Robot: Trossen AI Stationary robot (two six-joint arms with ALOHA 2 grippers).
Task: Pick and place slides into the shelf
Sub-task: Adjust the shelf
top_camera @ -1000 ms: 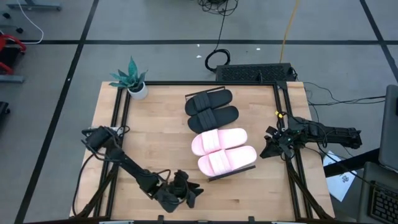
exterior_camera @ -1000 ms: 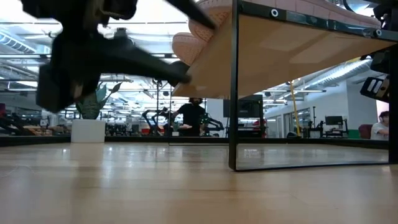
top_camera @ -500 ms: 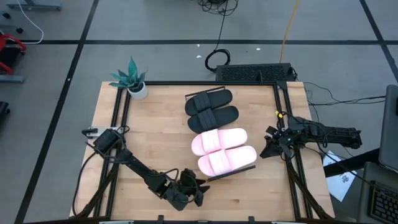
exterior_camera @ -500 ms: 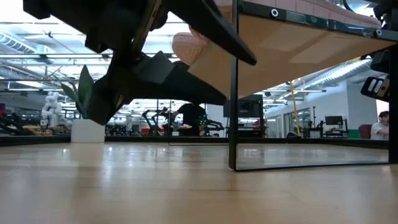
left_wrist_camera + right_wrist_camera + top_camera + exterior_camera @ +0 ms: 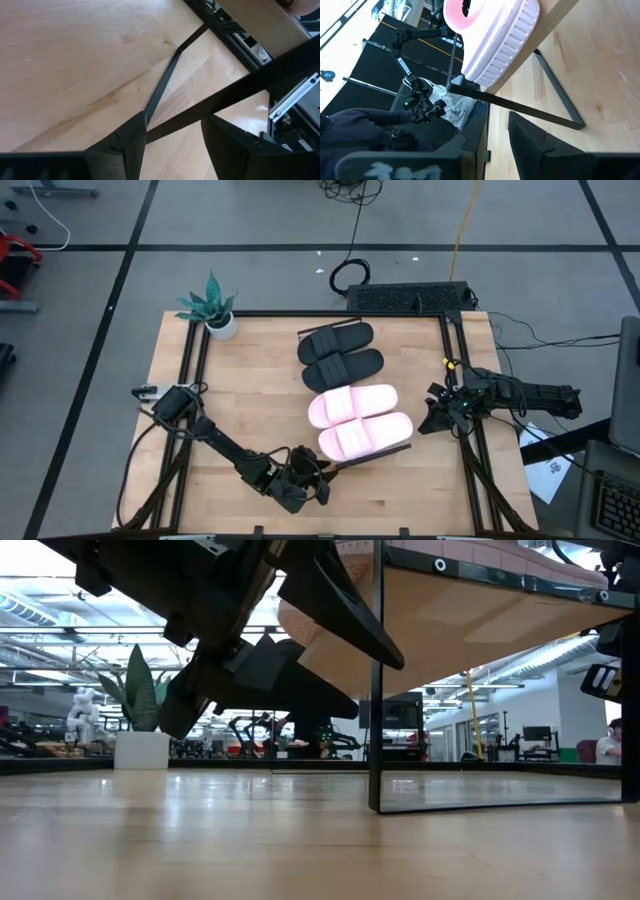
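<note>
no text, label, brand or number can be read in any view but the right wrist view. in the right wrist view a dark stand (image 5: 406, 64) beyond the table carries pale lettering that reads 'TROSSEN'. in the left wrist view small white stickers (image 5: 286, 146) sit on a dark part at about 4 o'clock, their print unreadable.

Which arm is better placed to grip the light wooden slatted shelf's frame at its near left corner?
Left. Its open tool is at that shelf corner, frame bar between its fingers; the right tool sits at the table's right edge.
</note>
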